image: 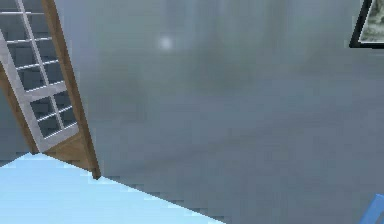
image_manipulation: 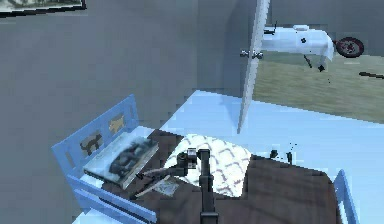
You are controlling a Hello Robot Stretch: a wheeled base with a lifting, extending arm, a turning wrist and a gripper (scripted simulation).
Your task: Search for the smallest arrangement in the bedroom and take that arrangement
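Since bedding (image_manipulation: pixel 225 160) lies behind the gripper (image_manipulation: pixel 158 182), I cannot tell whether it holds anything; the flat grey clump (image_manipulation: pixel 127 160) on the bed (image_manipulation: pixel 290 190) by the blue headboard (image_manipulation: pixel 100 138), probably the arrangement, lies just left and slightly farther, long axis along that headboard.

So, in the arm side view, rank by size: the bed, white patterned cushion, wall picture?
1. bed
2. white patterned cushion
3. wall picture, farther away and cut off by the top edge, so its place is unsure
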